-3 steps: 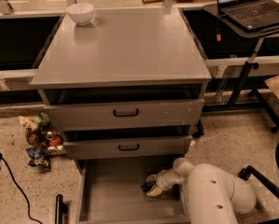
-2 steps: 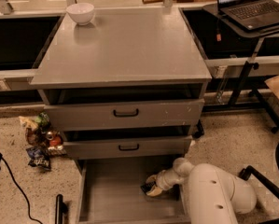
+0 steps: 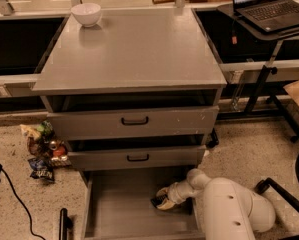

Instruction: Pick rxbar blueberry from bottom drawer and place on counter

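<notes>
The bottom drawer is pulled open at the foot of the grey cabinet. My gripper reaches down into it at the right side, on the end of my white arm. A small dark bar, the rxbar blueberry, shows right at the gripper's tip, low over the drawer floor. Part of the bar is hidden by the gripper. The counter is the broad grey top of the cabinet, above and behind.
A white bowl stands at the counter's back left. Two shallower drawers with black handles stick out slightly above the bottom drawer. Colourful snack packets lie on the floor at left. A laptop desk stands at right.
</notes>
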Tool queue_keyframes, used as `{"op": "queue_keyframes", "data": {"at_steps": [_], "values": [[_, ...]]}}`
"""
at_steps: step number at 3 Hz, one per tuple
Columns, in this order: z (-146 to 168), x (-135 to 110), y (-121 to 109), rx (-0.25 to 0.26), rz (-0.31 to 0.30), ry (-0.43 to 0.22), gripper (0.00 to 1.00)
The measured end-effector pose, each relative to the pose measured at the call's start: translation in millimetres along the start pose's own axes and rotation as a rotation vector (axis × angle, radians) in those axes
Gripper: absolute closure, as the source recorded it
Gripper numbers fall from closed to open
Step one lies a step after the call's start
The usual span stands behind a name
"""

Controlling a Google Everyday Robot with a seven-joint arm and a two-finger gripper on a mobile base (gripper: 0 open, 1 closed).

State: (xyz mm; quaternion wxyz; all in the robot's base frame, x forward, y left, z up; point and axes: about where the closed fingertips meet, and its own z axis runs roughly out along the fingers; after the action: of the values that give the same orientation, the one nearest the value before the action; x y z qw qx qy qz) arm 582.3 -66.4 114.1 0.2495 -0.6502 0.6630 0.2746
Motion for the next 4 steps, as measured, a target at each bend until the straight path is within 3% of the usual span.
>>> {"op": "queue_keyframes", "data": {"at_steps": [1, 2, 3, 4], "values": [[-26.3, -30.0, -0.2, -0.028, -0.082, -0.079, 1.00], [-87.4, -86.3, -9.3, -0.028, -0.195, -0.125, 1.00], [-87.4, -86.4, -9.2, -0.028, -0.195, -0.125, 1.00], [-94.6, -105.7, 6.9, -0.028, -0.223, -0.163, 1.00]]}}
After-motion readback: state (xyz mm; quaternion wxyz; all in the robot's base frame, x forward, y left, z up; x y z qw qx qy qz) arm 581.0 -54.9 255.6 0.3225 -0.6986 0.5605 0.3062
